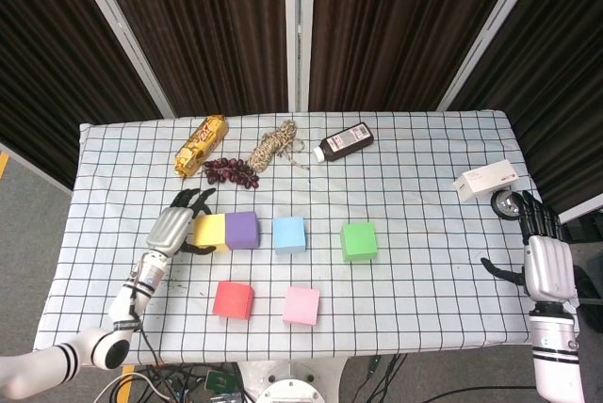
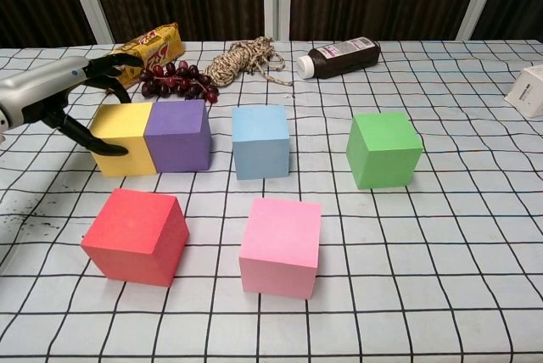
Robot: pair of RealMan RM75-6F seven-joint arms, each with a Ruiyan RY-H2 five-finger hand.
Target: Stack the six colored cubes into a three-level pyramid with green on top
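Six cubes lie on the checked cloth. The yellow cube (image 1: pixel 208 231) (image 2: pixel 125 136) touches the purple cube (image 1: pixel 241 230) (image 2: pixel 178 134) on its right. My left hand (image 1: pixel 172 227) (image 2: pixel 59 92) grips the yellow cube from the left, thumb on the near face and fingers over the far side. A narrow gap separates the purple cube from the blue cube (image 1: pixel 289 233) (image 2: pixel 260 141). Further right stands the green cube (image 1: pixel 358 241) (image 2: pixel 383 149). In the front row are the red cube (image 1: pixel 233 298) (image 2: pixel 136 236) and the pink cube (image 1: pixel 301 305) (image 2: pixel 281 246). My right hand (image 1: pixel 549 262) hangs open at the table's right edge.
Along the back lie a snack packet (image 1: pixel 201 145), dark grapes (image 1: pixel 231 170), a coil of rope (image 1: pixel 273 146) and a brown bottle (image 1: pixel 344 142) on its side. A white box (image 1: pixel 485 181) sits at the far right, near my right hand.
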